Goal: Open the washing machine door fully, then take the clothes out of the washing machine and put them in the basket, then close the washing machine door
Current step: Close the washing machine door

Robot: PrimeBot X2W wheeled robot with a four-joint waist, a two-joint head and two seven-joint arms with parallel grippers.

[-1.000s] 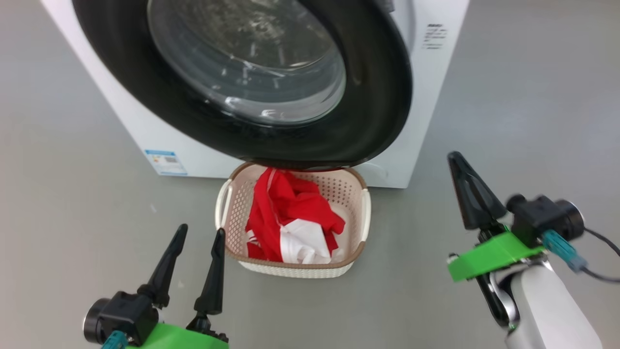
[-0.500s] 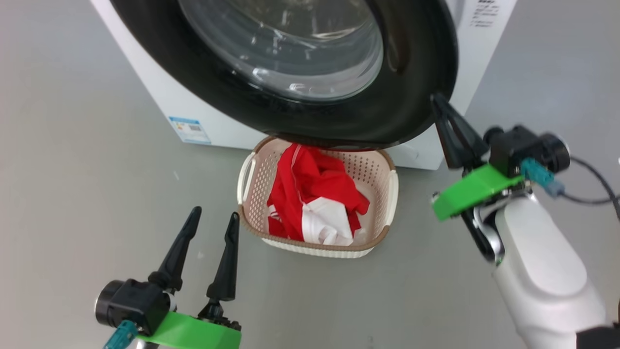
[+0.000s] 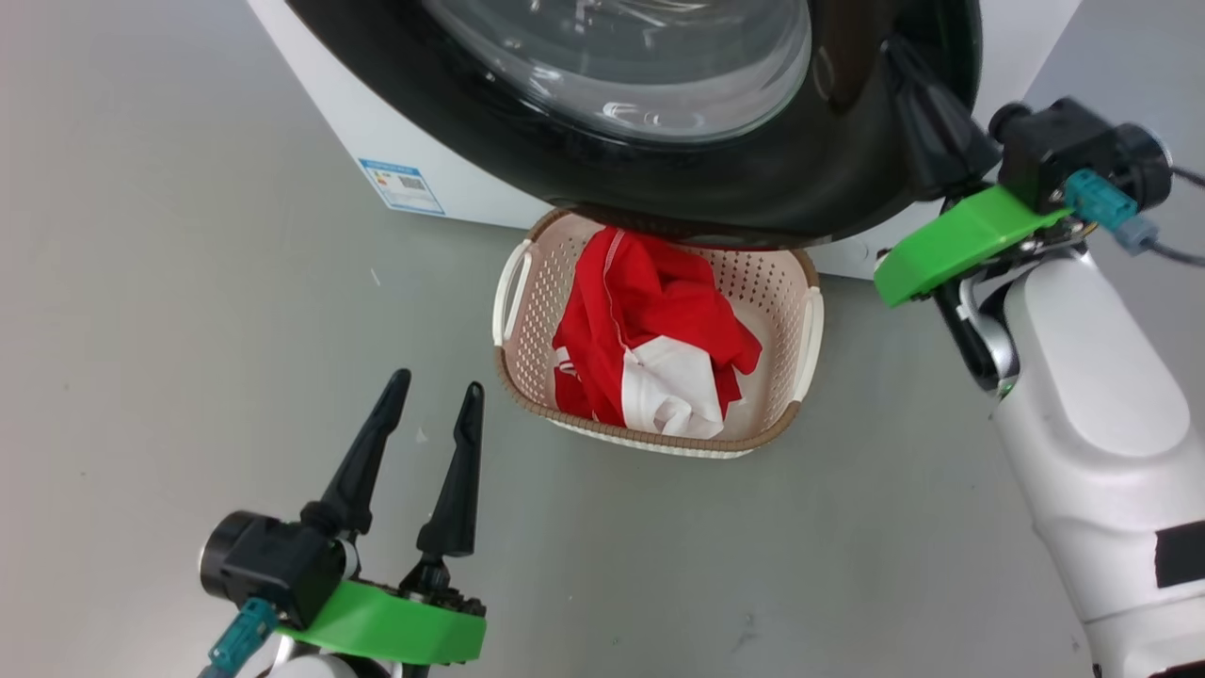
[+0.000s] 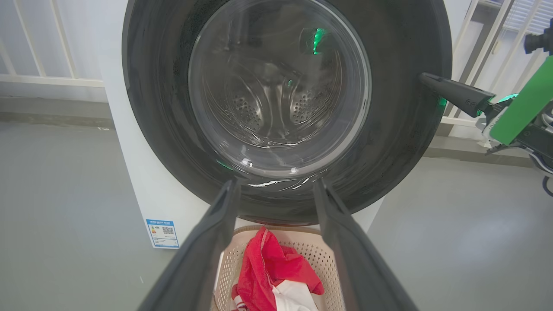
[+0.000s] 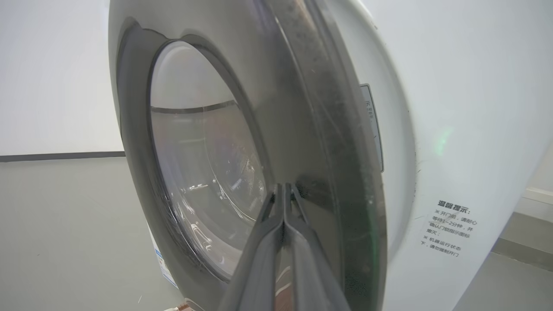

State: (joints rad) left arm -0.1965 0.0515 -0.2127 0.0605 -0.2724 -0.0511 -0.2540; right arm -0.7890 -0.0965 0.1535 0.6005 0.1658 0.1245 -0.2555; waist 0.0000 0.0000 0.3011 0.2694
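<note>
The washing machine door [image 3: 753, 188], a black rim around a glass bowl, stands ajar on the white washing machine [image 3: 452, 188]. My right gripper [image 3: 894, 49] is shut, its tips pressed on the door's right rim, as the right wrist view [image 5: 283, 186] and the left wrist view [image 4: 425, 78] show. The red and white clothes [image 3: 659, 311] lie in the cream basket [image 3: 537, 292] on the floor below the door. My left gripper [image 3: 431, 391] stands open and empty, to the near left of the basket.
Grey floor surrounds the machine. A blue label [image 3: 403, 186] sits low on its front. A white railing [image 4: 43, 80] runs behind the machine. A dark cable [image 3: 1181, 250] trails from the right wrist.
The camera has shifted, sliding the machine and basket to the right. My shut right gripper moved from beside the basket to the door's right rim. The left gripper stayed open.
</note>
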